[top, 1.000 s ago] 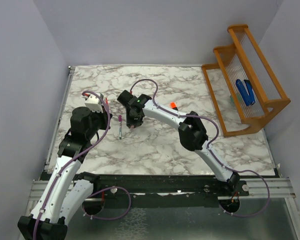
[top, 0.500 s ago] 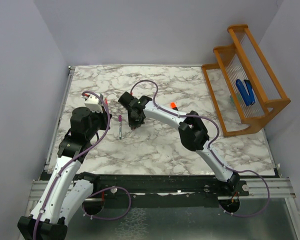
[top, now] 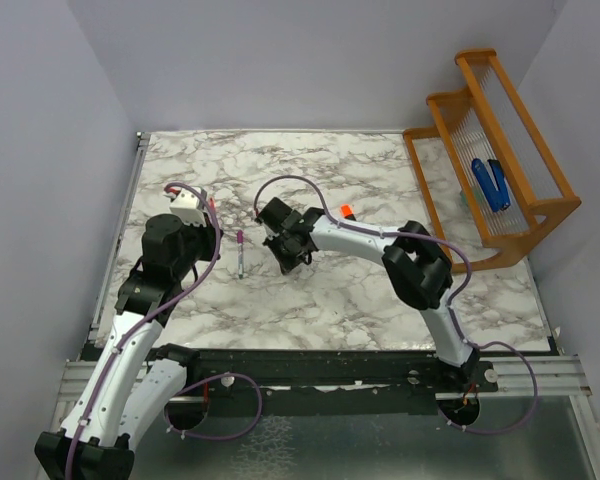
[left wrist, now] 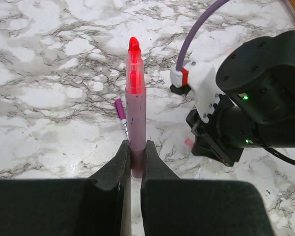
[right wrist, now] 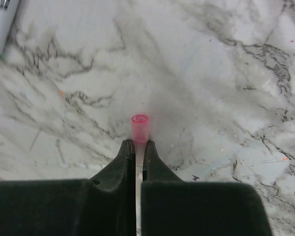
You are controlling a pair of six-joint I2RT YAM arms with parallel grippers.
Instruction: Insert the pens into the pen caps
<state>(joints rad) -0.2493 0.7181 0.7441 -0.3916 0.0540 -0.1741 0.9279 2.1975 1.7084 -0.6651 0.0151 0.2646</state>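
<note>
My left gripper (top: 211,222) (left wrist: 135,158) is shut on a slim pink pen (left wrist: 135,113) and holds it above the table, red tip pointing away. A whitish-grey pen (top: 241,260) with a magenta cap (left wrist: 120,110) lies on the marble below it. Its white body also shows in the right wrist view (right wrist: 3,22). My right gripper (top: 297,256) (right wrist: 139,146) is shut on a short pink pen cap (right wrist: 140,128) just above the table, open end facing away. The cap also shows in the left wrist view (left wrist: 188,142). A bright orange cap (top: 347,211) lies behind the right arm.
An orange wooden rack (top: 450,230) stands at the right edge with chunky blue objects (top: 490,183) in it. The right arm (top: 415,270) stretches across the middle of the marble table (top: 320,300). Walls close in the left, back and right sides.
My right gripper has turned and shifted right and slightly nearer, away from the pen on the table. The left arm and its pink pen have not moved.
</note>
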